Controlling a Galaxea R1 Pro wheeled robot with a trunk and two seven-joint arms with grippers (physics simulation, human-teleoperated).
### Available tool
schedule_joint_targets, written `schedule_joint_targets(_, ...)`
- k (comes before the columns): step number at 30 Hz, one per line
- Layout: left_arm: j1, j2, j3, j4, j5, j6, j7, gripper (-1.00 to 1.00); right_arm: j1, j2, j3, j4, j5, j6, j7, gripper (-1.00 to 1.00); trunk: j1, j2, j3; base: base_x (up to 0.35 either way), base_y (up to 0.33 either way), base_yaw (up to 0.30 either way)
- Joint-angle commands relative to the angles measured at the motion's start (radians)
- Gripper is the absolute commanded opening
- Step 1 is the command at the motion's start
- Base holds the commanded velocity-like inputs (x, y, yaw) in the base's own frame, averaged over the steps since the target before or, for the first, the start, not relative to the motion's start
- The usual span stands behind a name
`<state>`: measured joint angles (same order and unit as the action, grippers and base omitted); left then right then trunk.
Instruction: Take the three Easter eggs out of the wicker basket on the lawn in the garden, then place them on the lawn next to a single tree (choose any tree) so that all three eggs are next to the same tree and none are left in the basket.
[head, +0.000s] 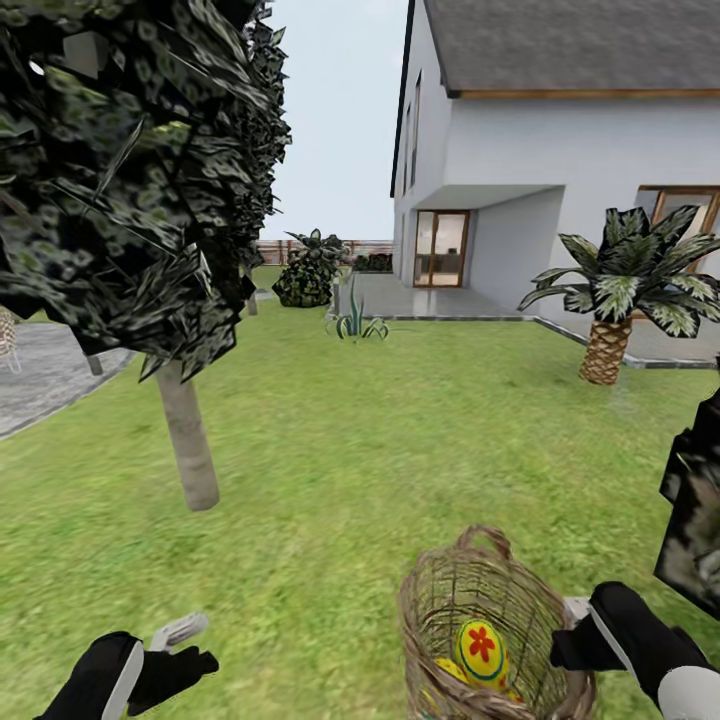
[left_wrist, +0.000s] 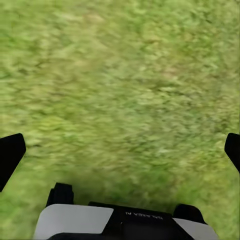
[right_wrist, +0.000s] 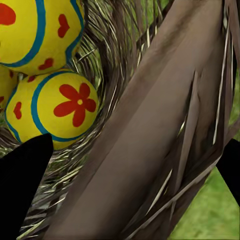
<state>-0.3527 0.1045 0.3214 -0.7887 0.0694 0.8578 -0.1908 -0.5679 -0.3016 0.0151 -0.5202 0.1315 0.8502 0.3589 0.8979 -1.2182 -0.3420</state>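
The wicker basket (head: 490, 610) sits tilted at the bottom of the head view, and one yellow Easter egg (head: 482, 652) with a red flower shows inside it. My right gripper (head: 568, 628) is at the basket's right side. In the right wrist view its jaws straddle the basket's wall (right_wrist: 150, 130) and appear shut on it. Inside lie an egg (right_wrist: 57, 107), a second egg (right_wrist: 42, 30) and the edge of a third egg (right_wrist: 4, 82). My left gripper (head: 195, 648) hangs open over bare lawn (left_wrist: 120, 90). The tree (head: 188, 440) stands ahead to the left.
A short palm (head: 606, 350) stands at the right by the house (head: 560, 150) and its paved terrace. Grey paving (head: 50, 370) lies at the far left. Dark foliage (head: 695, 520) intrudes at the right edge. Open grass (head: 380, 440) spreads between the tree and the basket.
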Motion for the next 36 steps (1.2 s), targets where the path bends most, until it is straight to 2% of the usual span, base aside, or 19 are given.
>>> schedule_joint_targets(1, 0.000, -0.001, 0.001, 0.000, 0.007, 0.006, 0.002, 1.00, -0.001, 0.001, -0.002, -0.058, -0.046, 0.012, 0.009, -1.00, 0.001, -0.001, -0.001, 0.339, 0.000, 0.000)
schedule_joint_targets(16, 0.000, -0.001, 0.004, 0.008, 0.009, 0.004, -0.001, 1.00, -0.001, 0.006, 0.002, -0.023, -0.044, 0.010, 0.008, -1.00, 0.001, -0.001, -0.001, 0.267, 0.000, 0.000)
schedule_joint_targets(21, 0.000, -0.001, 0.003, 0.061, 0.009, -0.067, -0.002, 1.00, -0.001, 0.002, 0.002, -0.023, -0.044, 0.010, 0.009, -1.00, 0.001, -0.001, -0.001, 0.313, 0.000, 0.000)
schedule_joint_targets(26, 0.000, 0.002, 0.004, 0.063, 0.010, -0.069, -0.004, 1.00, -0.001, 0.005, 0.003, -0.023, -0.043, 0.010, 0.009, -1.00, 0.001, -0.001, -0.001, 0.337, 0.000, -0.150)
schedule_joint_targets(36, 0.000, 0.000, 0.004, 0.062, 0.010, -0.069, -0.004, 1.00, -0.001, 0.007, 0.003, -0.011, -0.044, 0.010, 0.009, -1.00, 0.001, -0.001, -0.001, 0.337, 0.000, -0.005)
